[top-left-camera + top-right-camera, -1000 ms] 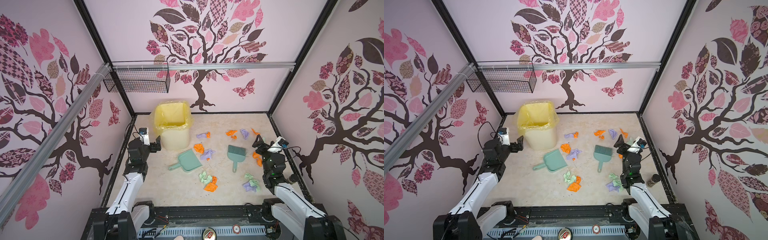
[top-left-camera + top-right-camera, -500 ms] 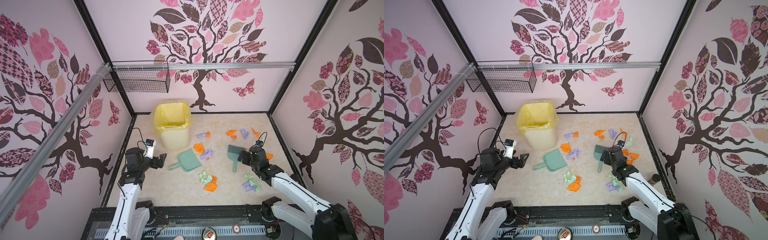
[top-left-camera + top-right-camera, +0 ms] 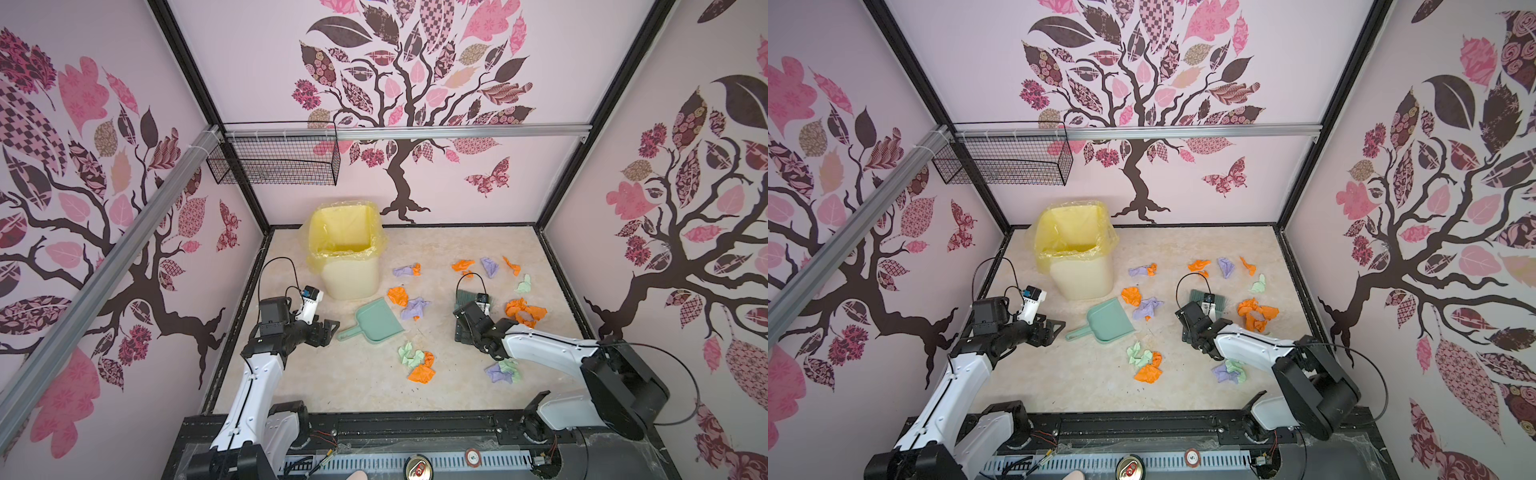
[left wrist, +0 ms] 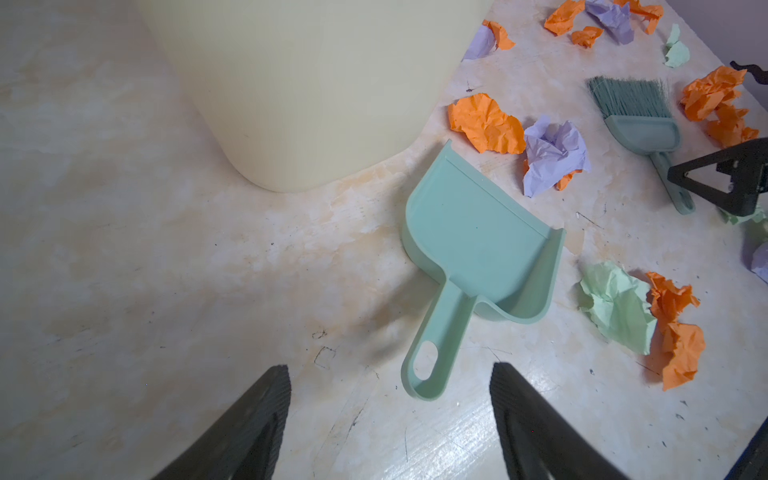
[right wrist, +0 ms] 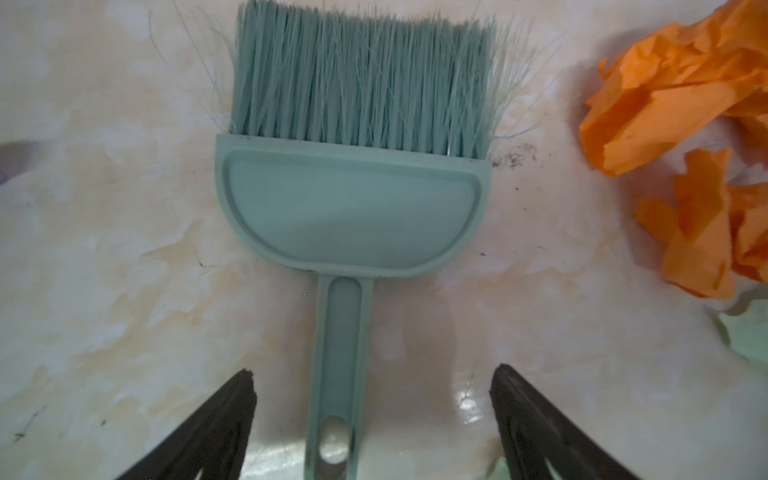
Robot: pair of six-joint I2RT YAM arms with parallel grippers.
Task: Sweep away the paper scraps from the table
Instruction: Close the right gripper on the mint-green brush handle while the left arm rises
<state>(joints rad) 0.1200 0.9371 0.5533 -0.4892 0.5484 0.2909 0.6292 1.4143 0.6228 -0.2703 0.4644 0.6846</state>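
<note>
Probably featherlight and soft, the crumpled orange, lilac and green paper scraps (image 3: 421, 372) litter the beige marbled surface (image 3: 357, 390) around a stiff teal plastic brush (image 5: 353, 208) and teal plastic dustpan (image 4: 478, 232), whose slim handles the spread, empty right tool (image 5: 374, 370) and left tool (image 4: 388, 366) should pinch.

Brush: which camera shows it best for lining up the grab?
The right wrist view: the whole brush fills the frame, its handle between the tips of the open right gripper. The left wrist view shows it small and distant; in both top views the arm hides all but its bristles.
</note>
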